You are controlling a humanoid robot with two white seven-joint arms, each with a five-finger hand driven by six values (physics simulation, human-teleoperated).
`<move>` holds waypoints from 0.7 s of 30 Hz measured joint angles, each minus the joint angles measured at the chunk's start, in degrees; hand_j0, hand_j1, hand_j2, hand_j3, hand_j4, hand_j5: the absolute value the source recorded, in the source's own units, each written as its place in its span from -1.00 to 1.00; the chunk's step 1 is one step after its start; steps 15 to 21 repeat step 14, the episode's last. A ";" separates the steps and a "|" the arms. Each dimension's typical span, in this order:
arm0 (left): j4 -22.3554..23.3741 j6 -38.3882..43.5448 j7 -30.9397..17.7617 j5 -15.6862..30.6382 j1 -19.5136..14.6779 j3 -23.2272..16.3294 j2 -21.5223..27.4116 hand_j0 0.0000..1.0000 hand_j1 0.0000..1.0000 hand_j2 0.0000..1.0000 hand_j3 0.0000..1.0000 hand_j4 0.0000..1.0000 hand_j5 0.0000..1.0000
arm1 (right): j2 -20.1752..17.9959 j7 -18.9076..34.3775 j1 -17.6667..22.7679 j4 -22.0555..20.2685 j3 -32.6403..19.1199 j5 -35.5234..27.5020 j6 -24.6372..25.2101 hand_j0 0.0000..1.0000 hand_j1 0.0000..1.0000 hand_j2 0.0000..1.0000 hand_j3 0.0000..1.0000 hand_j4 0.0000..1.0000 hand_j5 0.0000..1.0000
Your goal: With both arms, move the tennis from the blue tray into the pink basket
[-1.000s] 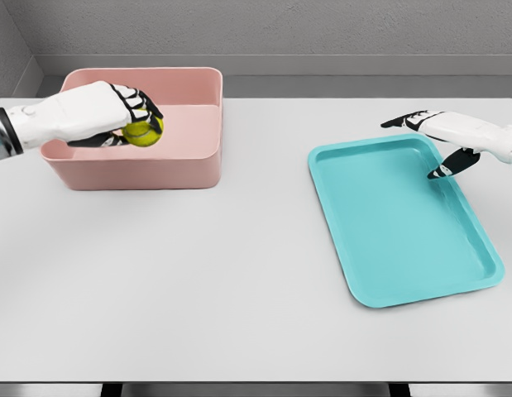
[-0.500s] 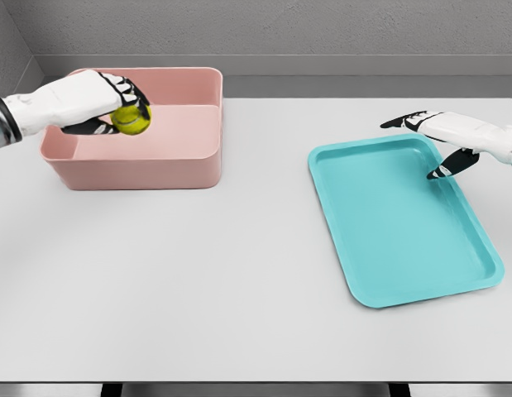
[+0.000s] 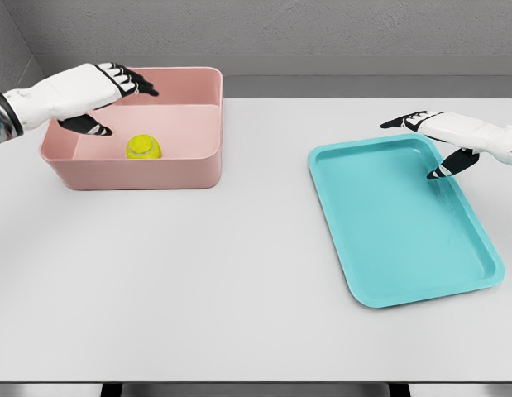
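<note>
Yellow-green ball (image 3: 144, 146) lies inside the pink basket (image 3: 140, 171), near its front wall. Left hand (image 3: 90, 91) hovers over the basket's left part, fingers spread, empty. Right hand (image 3: 442, 132), fingers extended, hangs far right of the basket, over the tray (image 3: 400, 240).

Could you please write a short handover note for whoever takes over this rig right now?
Left hand: open, fingers spread, holding nothing, above the left end of the pink basket.
Right hand: open, empty, over the far right corner of the blue tray.
Tennis ball: lies inside the pink basket, free of both hands.
Done: the ball is in the basket and nothing is on the tray.
Left: probably only drawing both arms back from the basket and the tray.
</note>
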 measured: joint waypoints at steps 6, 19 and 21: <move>-3.91 -0.01 1.07 0.53 2.81 0.55 1.22 1.00 1.00 1.00 1.00 1.00 1.00 | -0.07 -0.01 0.09 0.00 0.00 0.01 0.00 1.00 1.00 1.00 1.00 1.00 1.00; -17.25 0.01 3.15 4.42 7.03 2.40 11.76 1.00 1.00 1.00 1.00 1.00 1.00 | -0.08 -0.08 -0.09 -0.02 -0.11 0.01 0.00 1.00 1.00 1.00 1.00 1.00 1.00; -17.25 0.01 3.15 4.42 7.03 2.40 11.76 1.00 1.00 1.00 1.00 1.00 1.00 | -0.08 -0.08 -0.09 -0.02 -0.11 0.01 0.00 1.00 1.00 1.00 1.00 1.00 1.00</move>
